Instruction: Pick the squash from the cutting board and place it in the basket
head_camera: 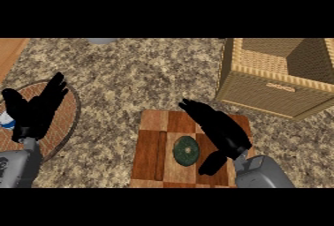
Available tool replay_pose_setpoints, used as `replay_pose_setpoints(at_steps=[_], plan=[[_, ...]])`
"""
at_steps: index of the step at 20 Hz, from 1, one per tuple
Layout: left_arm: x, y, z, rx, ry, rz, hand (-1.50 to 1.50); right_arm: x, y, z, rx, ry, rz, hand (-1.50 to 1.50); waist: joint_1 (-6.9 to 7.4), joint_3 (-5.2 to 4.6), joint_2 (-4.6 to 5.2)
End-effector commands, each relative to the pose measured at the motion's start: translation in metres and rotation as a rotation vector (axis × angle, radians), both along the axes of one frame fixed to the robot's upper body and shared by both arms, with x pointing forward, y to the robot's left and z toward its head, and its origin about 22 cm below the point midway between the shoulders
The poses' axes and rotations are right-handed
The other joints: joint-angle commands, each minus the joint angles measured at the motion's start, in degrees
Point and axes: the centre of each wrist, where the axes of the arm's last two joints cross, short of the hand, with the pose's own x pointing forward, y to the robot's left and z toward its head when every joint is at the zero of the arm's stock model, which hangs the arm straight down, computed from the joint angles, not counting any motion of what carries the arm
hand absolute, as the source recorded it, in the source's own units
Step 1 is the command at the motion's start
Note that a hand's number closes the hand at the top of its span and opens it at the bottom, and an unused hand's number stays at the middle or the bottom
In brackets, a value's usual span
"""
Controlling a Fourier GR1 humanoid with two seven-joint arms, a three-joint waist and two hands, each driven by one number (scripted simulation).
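A dark green round squash [186, 150] lies on the wooden checkered cutting board [155, 150] at the lower middle of the head view. My right hand [218, 130] hovers just right of the squash, open, fingers stretched toward the far left and thumb hanging down beside the squash. It holds nothing. The woven wicker basket [261, 88] stands at the upper right, its opening facing up. My left hand [36, 110] rests open at the left, fingers up.
A round reddish-brown woven mat [65, 119] lies under the left hand, with a small white and blue object [6, 120] at the left edge. A grey object [101, 40] peeks in at the top. Speckled granite counter [143, 75] spreads between board and basket.
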Motion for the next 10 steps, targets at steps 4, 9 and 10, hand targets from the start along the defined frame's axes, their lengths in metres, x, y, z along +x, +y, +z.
replay_pose_setpoints(at_steps=[4, 9, 10], plan=[[-0.015, -0.006, 0.005, -0.008, 0.000, -0.012, 0.00, -0.006, -0.016, -0.013, 0.060, 0.036, 0.026, -1.50, 0.16, 0.01, -0.07], [0.002, 0.010, -0.009, -0.015, -0.003, 0.003, 0.00, 0.003, -0.014, -0.013, 0.058, 0.032, 0.083, -1.50, -0.06, -0.01, 0.03], [0.011, -0.018, 0.001, 0.003, -0.003, -0.003, 0.00, -0.029, -0.008, -0.027, 0.065, 0.023, 0.099, -1.50, -0.34, 0.00, -0.01]])
